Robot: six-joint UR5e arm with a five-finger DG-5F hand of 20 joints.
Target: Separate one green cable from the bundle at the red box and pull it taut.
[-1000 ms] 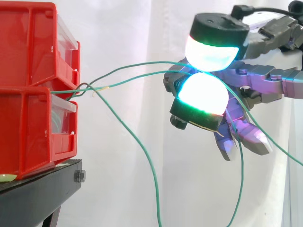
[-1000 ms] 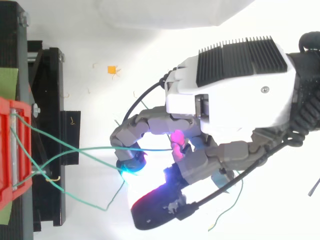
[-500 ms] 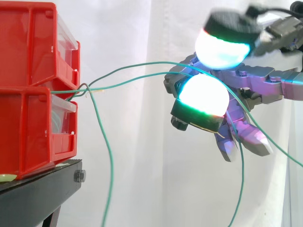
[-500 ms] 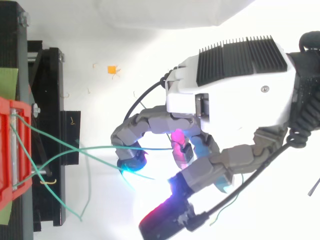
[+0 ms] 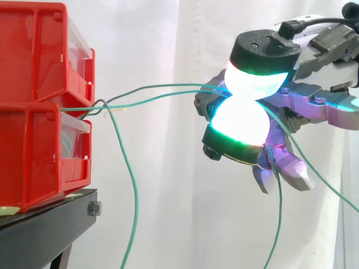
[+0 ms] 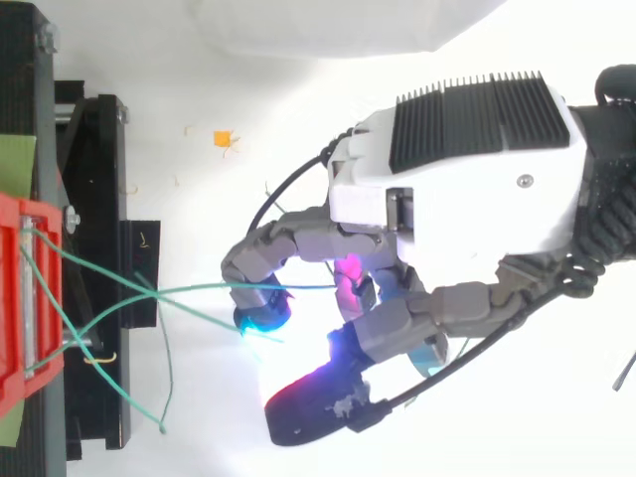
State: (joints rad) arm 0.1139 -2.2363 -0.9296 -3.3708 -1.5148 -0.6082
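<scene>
Green cable (image 6: 199,290) runs from the red box (image 5: 33,151) at left to the robot hand (image 5: 314,106), whose glowing pads (image 5: 241,120), parted half a second ago, are now pinched on it again; slack remains, so a rightward pull seems due.

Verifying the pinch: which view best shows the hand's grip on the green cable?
Side view: pads of the hand pinch the green cable. Top view shows it reaching the hand, contact lost in glow.

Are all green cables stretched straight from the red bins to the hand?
No: one green cable hangs in a loose curve from beside the red bins down to the bottom edge.
</scene>
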